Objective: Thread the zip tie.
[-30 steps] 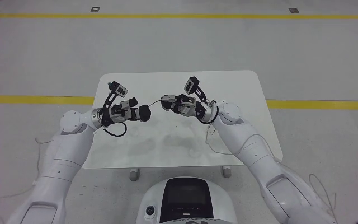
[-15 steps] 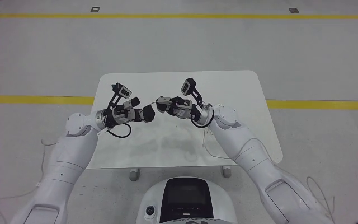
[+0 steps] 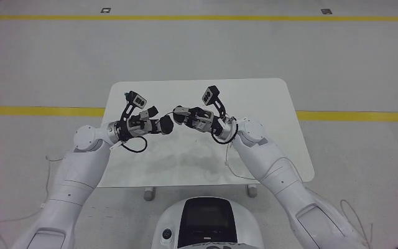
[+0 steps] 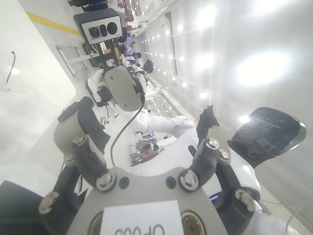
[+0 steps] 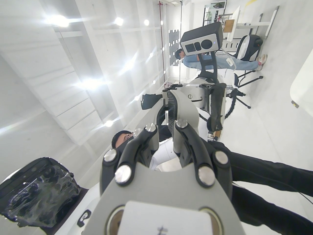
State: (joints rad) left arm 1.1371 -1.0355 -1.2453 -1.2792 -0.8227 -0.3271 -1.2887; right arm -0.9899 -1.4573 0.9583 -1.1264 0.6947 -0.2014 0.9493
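On the left, the left pincer [image 4: 145, 111] hangs above the left part of the worktop [image 3: 261, 99]. Its 2 fingers are spread wide and grip nothing. Over the last second this arm has edged right, so the gap to its partner is narrower than before.

Between the 2 pincers runs the zip tie [image 4: 112, 150], a thin black strap held up in the air, clear of the worktop. It leaves the right pincer, bows in a loose curve and runs down into the space between the left pincer's open fingers, reaching nearly to their base. I cannot tell whether its free end touches anything there. A second ago that end lay short of the left fingers; now it sits between them.

On the right, the right pincer [image 5: 168, 106] is closed on the other end of the strap, pinching it between its pads. It points left, toward its partner, and it too has crept in a little.

To my eye, the approach is about finished. The strap is presented to the open left pincer, which would have to close on it before any threading can start. I cannot make out the tie's head or its tail tip, so which end goes through which is unclear. The strap is limp and springy, and a careless squeeze could flick it sideways out of the gap.
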